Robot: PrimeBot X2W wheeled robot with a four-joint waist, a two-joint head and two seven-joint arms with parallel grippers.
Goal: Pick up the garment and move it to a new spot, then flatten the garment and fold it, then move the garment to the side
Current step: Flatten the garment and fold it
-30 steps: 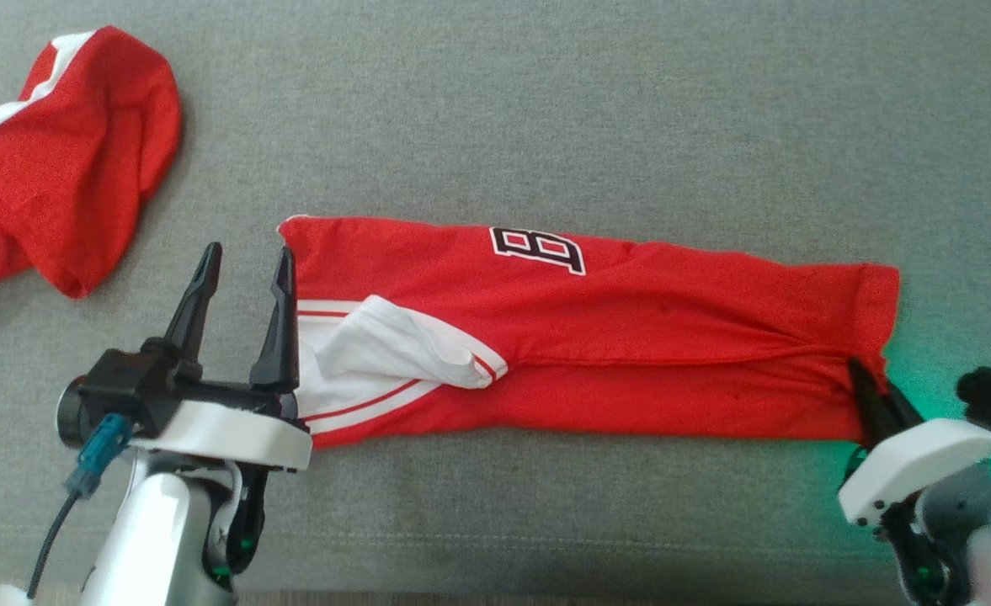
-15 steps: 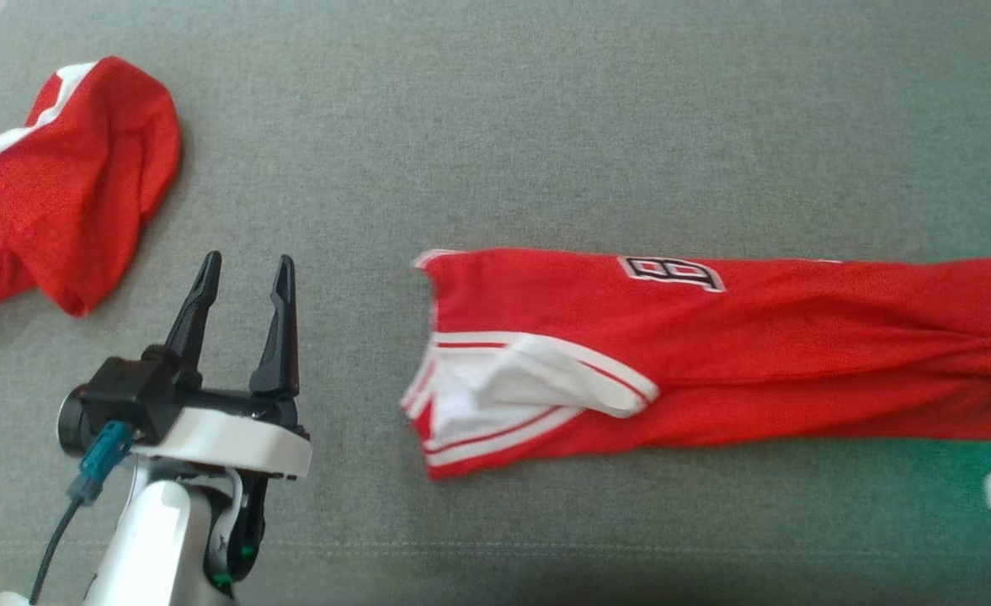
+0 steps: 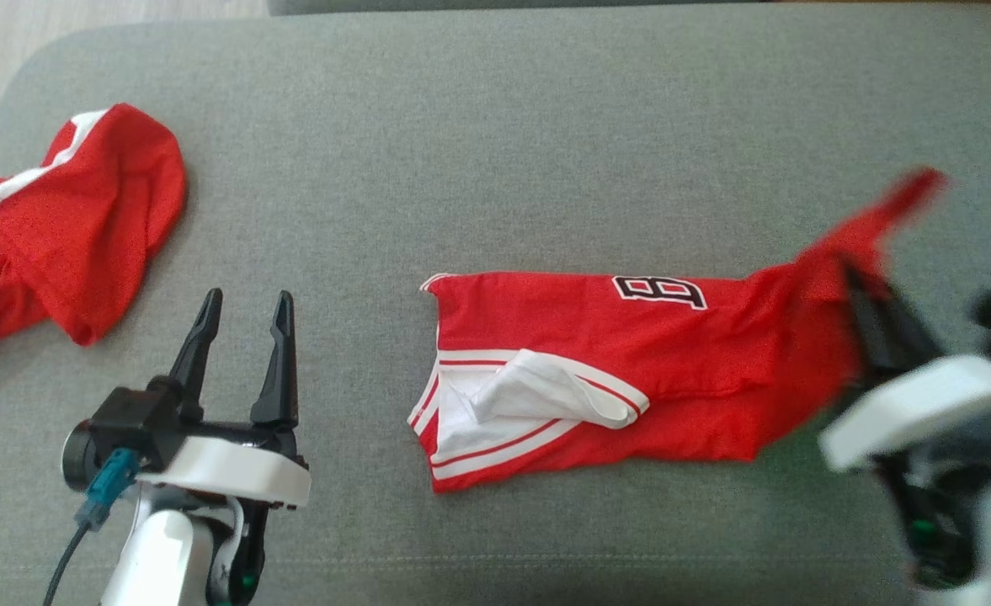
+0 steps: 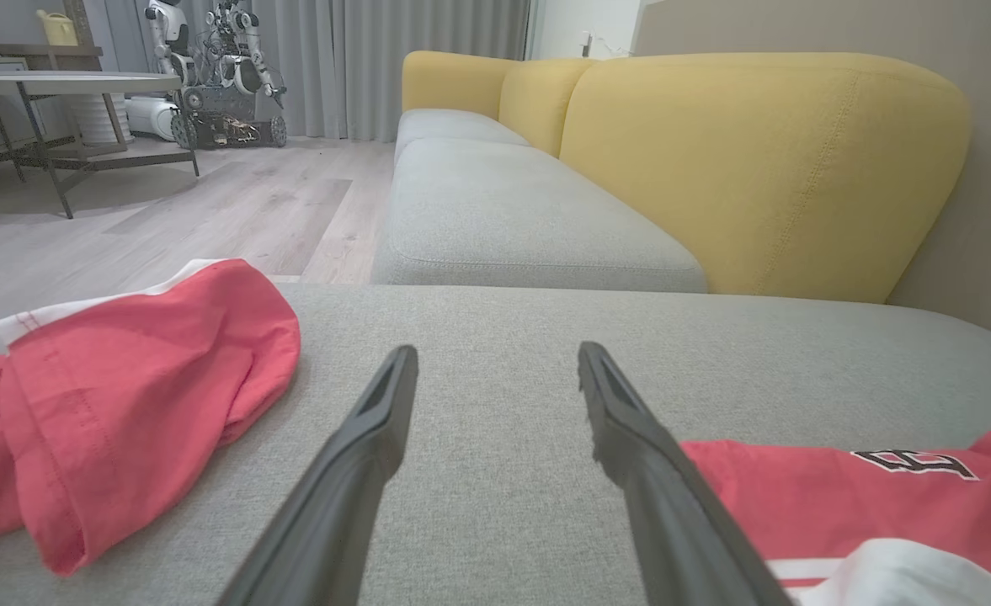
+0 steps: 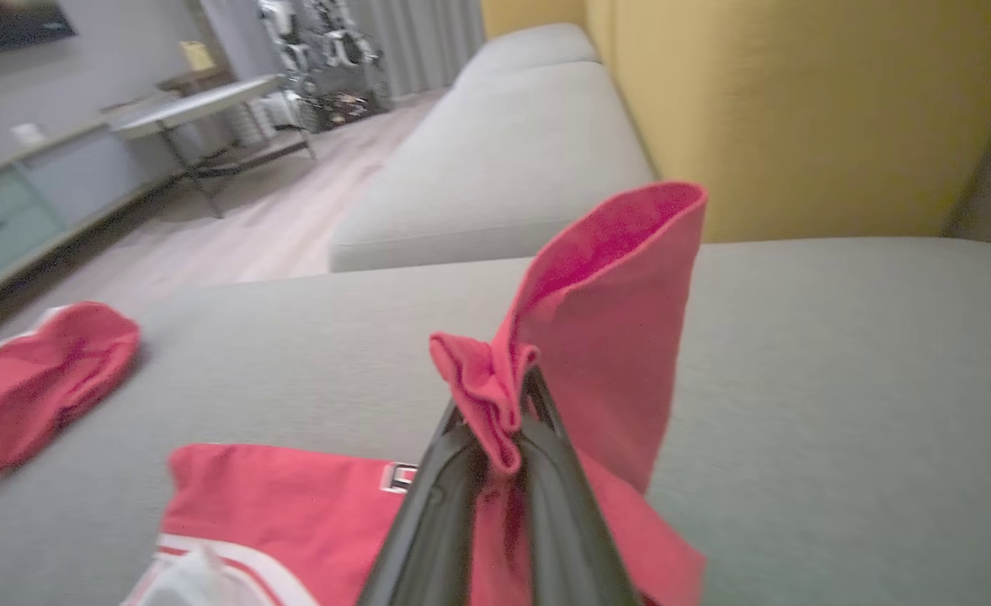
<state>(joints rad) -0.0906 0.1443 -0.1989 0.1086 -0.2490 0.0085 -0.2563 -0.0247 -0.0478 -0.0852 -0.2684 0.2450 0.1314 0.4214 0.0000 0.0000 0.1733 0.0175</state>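
Note:
The garment (image 3: 630,353) is a red jersey with white trim and a black-and-white number, folded into a long strip on the grey sofa seat (image 3: 495,126). My right gripper (image 3: 861,290) is shut on its right end and holds that end raised off the seat; in the right wrist view the red cloth (image 5: 621,320) bunches between the fingers (image 5: 428,505) and a flap stands above them. My left gripper (image 3: 242,307) is open and holds nothing, held above the seat to the left of the garment's trimmed end (image 4: 840,505), apart from it.
A second red garment (image 3: 74,219) lies crumpled at the seat's left end, near the rounded edge. A yellow backrest (image 4: 756,168) rises behind the seat. Another grey cushion (image 4: 503,219), wood floor and a table (image 4: 57,84) lie beyond.
The right gripper pulled the garment to the right, away from the left gripper, then raised its right end so the strip shortened. The head view tilted. The left gripper stayed open.

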